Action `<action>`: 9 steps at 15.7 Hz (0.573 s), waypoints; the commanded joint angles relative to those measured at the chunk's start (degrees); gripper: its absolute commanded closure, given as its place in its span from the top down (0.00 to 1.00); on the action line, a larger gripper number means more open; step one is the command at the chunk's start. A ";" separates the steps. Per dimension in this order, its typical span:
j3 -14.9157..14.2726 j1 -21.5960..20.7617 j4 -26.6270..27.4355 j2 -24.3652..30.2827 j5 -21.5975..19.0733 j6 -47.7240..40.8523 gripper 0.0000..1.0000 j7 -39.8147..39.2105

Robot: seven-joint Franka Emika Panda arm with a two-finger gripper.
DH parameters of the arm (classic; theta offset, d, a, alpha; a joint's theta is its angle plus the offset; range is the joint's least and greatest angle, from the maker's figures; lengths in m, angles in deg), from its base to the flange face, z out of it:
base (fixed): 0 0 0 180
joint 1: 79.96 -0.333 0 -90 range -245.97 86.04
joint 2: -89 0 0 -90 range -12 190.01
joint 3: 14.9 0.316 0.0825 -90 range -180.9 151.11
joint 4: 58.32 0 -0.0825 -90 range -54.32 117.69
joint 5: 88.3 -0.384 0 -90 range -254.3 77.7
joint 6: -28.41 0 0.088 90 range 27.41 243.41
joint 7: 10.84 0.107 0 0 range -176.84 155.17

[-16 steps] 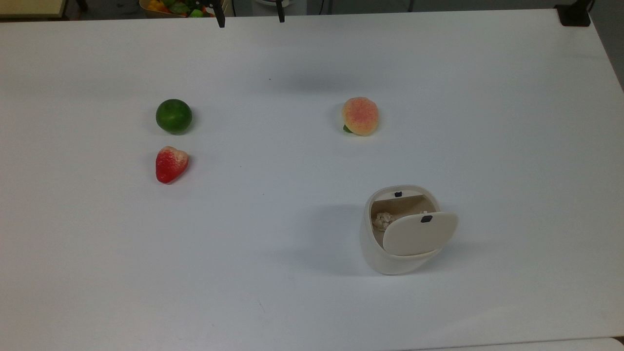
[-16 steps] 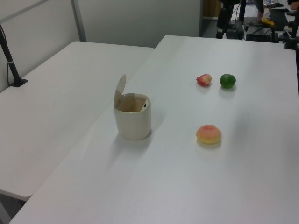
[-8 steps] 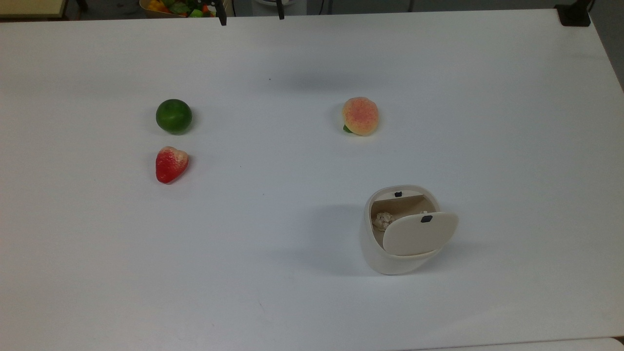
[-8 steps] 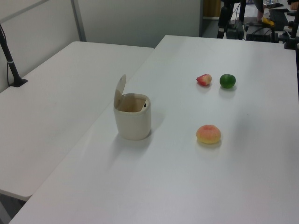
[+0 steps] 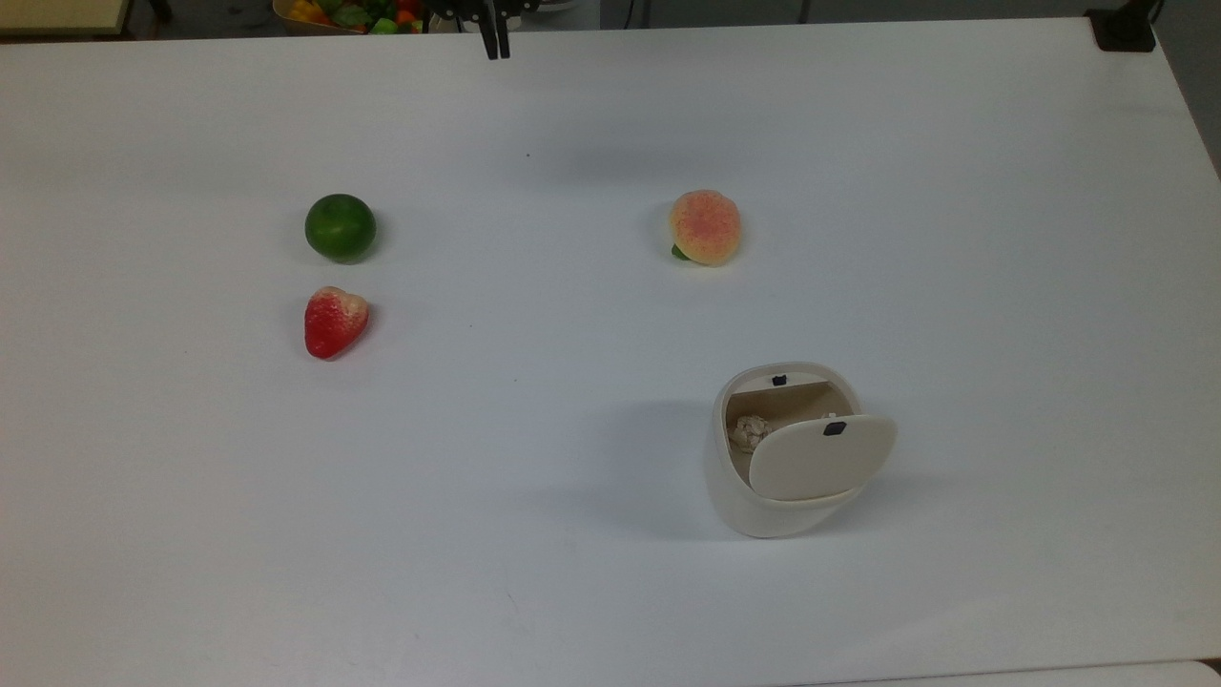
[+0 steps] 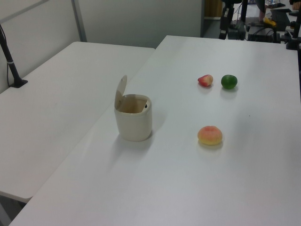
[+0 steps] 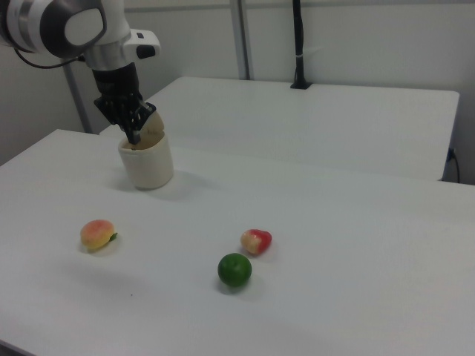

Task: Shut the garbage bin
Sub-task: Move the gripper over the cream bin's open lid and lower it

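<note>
In the top view I see the garbage bin point(image 5: 763, 496) on the worktop point(image 5: 1002, 286) lower right, the peach point(image 5: 705, 226) above it, and the lime point(image 5: 340, 227) just above the strawberry point(image 5: 334, 321) at the top view's left.

Two white rectangular tables point(image 6: 61, 99) stood side by side, plain pale wall point(image 7: 356, 37) behind, a black pole point(image 7: 298, 44) clamped at the far table's edge.

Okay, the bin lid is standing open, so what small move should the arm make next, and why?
Probably bring the pincer toward the garbage bin, behind its raised lid. The lid stands open with crumpled paper visible inside, and in the top view the pincer, fingers together, hangs at the table's far edge, well away.
</note>
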 commanded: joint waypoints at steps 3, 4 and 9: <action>0.02 -0.88 -3.31 -2.20 -1.79 -0.34 0.00 -0.63; 0.11 -0.97 -3.48 -2.55 -1.96 -0.17 0.00 -0.63; 0.20 -3.69 -7.51 -6.06 -2.49 3.25 0.00 1.03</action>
